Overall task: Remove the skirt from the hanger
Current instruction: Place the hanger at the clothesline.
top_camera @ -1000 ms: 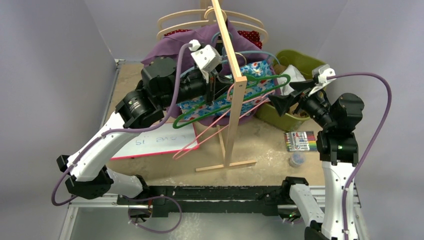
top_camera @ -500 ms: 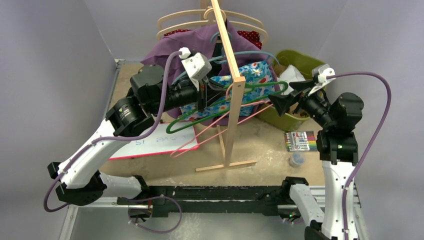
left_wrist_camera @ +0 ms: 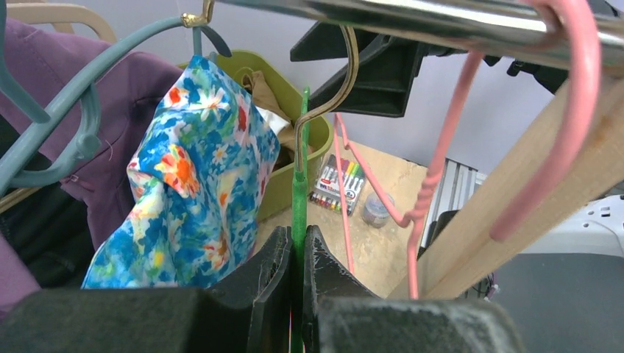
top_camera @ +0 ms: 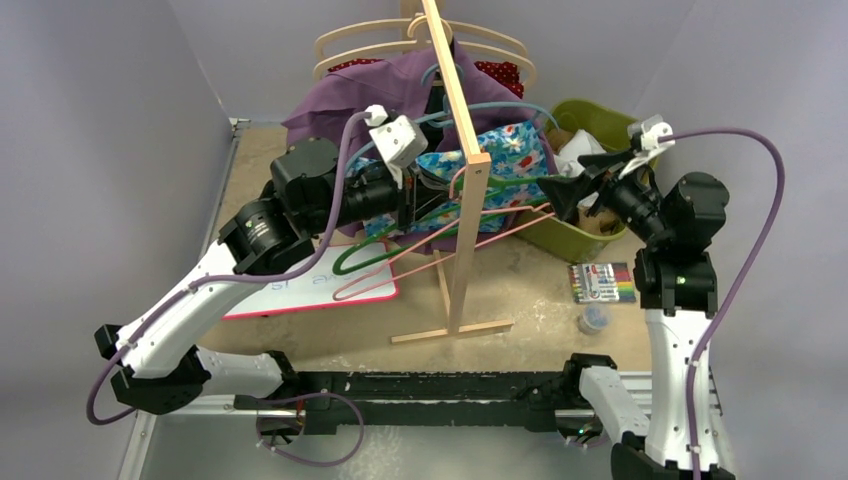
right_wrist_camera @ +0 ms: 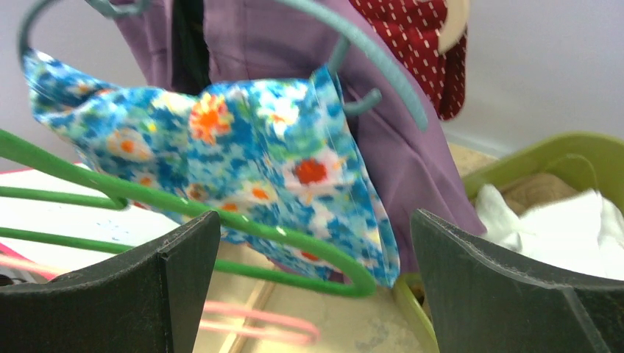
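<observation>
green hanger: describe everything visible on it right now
The green hanger is thin and glossy, plastic by the look of it, with doubled bars and a rounded end. It sits slanted rather than hanging upright. The left gripper is shut on one bar. The rounded end lies between the fingers of the open right gripper; whether they touch is unclear. Its bars cross in front of the blue floral skirt; whether the skirt hangs on it cannot be told.

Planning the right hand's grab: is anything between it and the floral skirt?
Yes. The green hanger curves across the lower edge of the skirt, right before the open right hand. The left hand is shut on that hanger.
</observation>
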You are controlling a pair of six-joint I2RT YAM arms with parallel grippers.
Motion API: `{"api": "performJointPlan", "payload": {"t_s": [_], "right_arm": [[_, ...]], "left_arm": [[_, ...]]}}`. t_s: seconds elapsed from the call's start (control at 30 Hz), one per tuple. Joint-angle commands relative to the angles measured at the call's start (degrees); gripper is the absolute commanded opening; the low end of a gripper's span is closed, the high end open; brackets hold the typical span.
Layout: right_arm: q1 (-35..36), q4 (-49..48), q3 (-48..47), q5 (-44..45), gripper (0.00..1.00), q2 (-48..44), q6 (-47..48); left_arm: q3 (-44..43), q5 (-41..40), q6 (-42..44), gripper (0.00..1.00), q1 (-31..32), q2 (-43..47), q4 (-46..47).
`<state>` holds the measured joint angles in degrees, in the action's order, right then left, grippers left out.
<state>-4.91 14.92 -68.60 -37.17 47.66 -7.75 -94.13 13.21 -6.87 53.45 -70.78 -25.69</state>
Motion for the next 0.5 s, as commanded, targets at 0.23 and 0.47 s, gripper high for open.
{"api": "performJointPlan", "payload": {"t_s": [0.23,0.47], "right_arm": [[0.2,-22.5,-9.8,-23.2,0.98,7.2,-14.3],[9.8,-23.5,-15.5,-18.5,0.97,10.1,-13.6]], "left_arm": [[-10.3,-0.8,1.5,0.00,0.3,-7.5,3.3],[-13.0,-1.4,1.6,0.00,0.3,-10.8,1.9]]}}
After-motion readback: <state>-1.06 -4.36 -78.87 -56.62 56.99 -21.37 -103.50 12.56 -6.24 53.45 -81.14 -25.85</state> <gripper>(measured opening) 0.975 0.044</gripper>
